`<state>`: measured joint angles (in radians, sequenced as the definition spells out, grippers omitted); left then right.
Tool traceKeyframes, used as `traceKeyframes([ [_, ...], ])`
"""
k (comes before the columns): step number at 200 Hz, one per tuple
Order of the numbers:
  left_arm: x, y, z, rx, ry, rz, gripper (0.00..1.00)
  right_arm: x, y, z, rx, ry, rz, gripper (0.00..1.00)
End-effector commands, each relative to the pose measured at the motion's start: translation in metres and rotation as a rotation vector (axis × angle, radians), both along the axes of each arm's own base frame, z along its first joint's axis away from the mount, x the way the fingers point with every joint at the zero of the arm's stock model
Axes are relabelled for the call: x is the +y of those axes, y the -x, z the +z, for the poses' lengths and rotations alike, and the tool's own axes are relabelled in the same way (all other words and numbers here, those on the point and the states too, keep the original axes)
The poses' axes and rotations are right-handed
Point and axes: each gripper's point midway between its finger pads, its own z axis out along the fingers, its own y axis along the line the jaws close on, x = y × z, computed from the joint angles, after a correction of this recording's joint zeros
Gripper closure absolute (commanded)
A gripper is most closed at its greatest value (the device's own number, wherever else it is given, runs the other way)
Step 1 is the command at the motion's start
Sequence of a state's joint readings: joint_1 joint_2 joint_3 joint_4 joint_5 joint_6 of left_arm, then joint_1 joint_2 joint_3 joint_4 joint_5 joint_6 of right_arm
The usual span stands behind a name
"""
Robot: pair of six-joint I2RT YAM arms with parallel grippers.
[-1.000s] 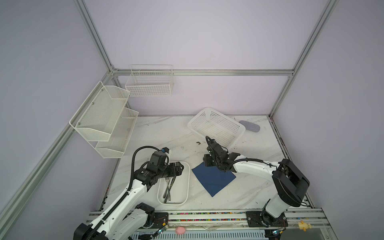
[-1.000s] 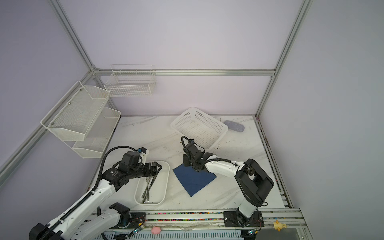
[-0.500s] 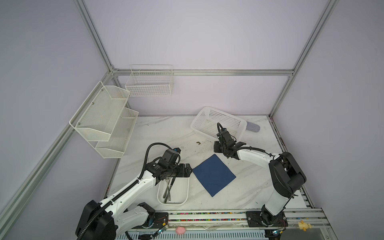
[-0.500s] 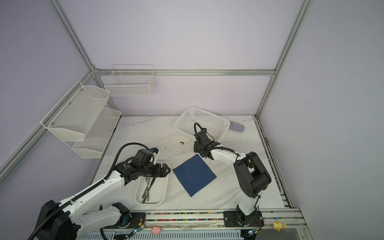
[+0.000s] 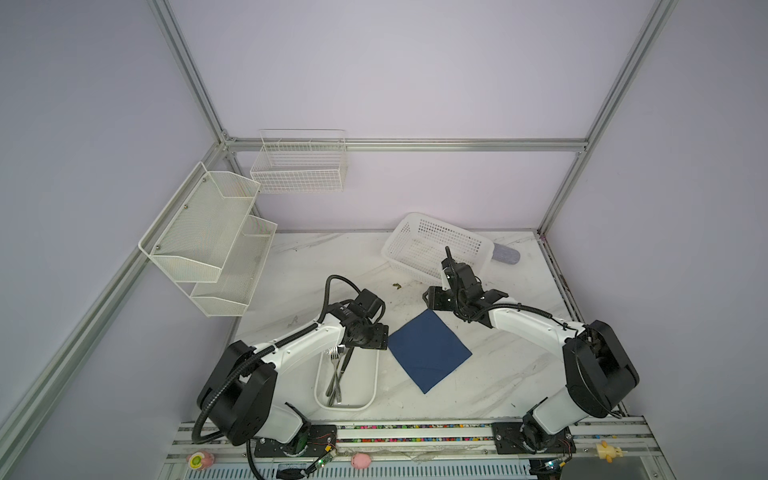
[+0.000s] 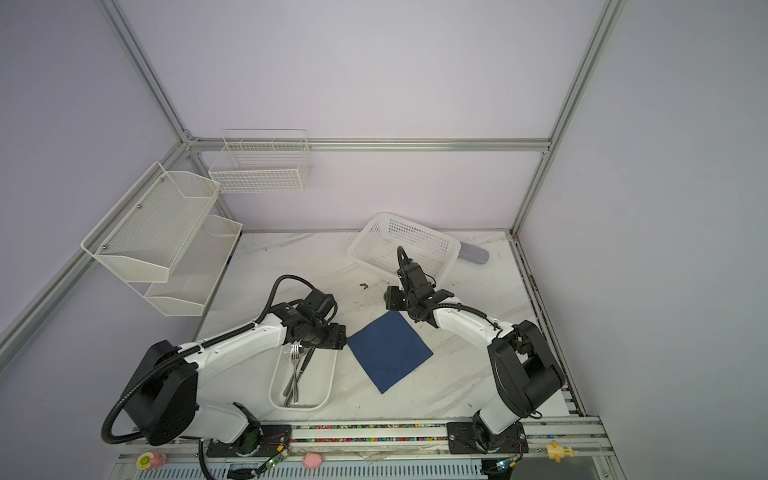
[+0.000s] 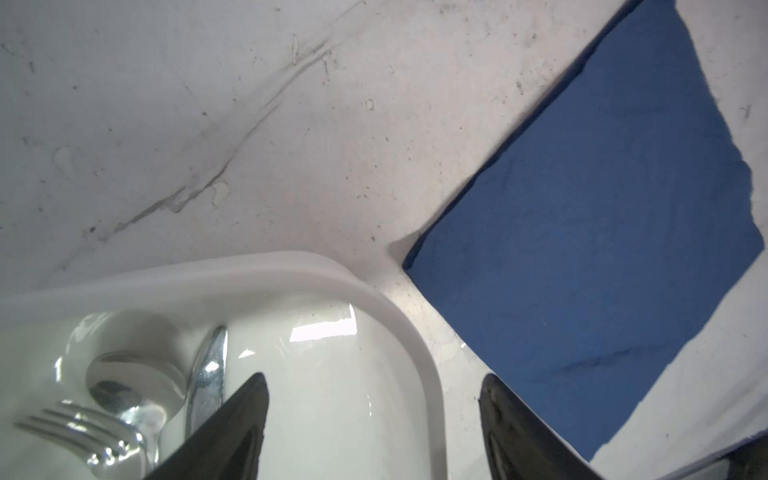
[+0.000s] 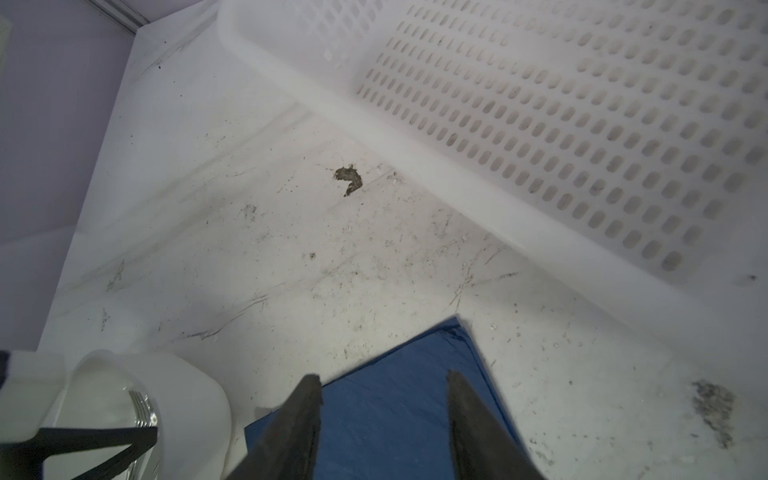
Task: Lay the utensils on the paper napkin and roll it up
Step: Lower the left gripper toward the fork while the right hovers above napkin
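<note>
The navy-blue paper napkin (image 5: 428, 351) (image 6: 388, 351) lies flat on the marble table, turned like a diamond. The utensils (image 5: 336, 378) (image 6: 296, 374) lie together in the white dish (image 5: 345, 407) left of it. The left wrist view shows the fork (image 7: 75, 428), spoon (image 7: 124, 382) and knife (image 7: 208, 382). My left gripper (image 5: 368, 338) (image 7: 374, 382) is open above the dish's far right rim (image 7: 374, 299), holding nothing. My right gripper (image 5: 449, 305) (image 8: 384, 378) is open and empty, hovering over the napkin's (image 8: 395, 407) far corner.
A white perforated basket (image 5: 436, 245) (image 8: 540, 104) sits just behind the right gripper, with a grey-blue case (image 5: 505, 254) beyond it. Mesh shelves (image 5: 208, 241) hang on the left wall and a wire basket (image 5: 299, 166) on the back wall. A dark speck (image 5: 396, 285) lies mid-table.
The right gripper has drawn back from the napkin's left part toward the basket and stands over its far corner. The left gripper has moved right along the dish's far end, its jaws slightly narrower.
</note>
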<state>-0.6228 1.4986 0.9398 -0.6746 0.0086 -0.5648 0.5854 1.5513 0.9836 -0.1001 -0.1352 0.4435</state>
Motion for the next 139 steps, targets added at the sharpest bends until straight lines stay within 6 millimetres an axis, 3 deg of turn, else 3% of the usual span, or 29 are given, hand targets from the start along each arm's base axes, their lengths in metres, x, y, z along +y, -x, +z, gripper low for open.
traceKeyframes([
  [1, -0.007, -0.039, 0.03, -0.122, -0.042, 0.009, 0.22, 0.008, 0.012, 0.016, 0.004, -0.085, 0.027, 0.49],
  [31, 0.002, -0.066, 0.029, -0.157, -0.181, -0.005, 0.24, 0.01, 0.024, 0.024, 0.0, -0.136, 0.037, 0.48],
  [96, -0.002, -0.129, 0.022, -0.204, -0.305, -0.1, 0.27, 0.007, 0.034, 0.013, 0.036, -0.125, 0.044, 0.48],
  [139, 0.006, -0.159, 0.018, -0.224, -0.32, -0.148, 0.43, 0.003, 0.043, 0.003, 0.061, -0.108, 0.048, 0.48],
])
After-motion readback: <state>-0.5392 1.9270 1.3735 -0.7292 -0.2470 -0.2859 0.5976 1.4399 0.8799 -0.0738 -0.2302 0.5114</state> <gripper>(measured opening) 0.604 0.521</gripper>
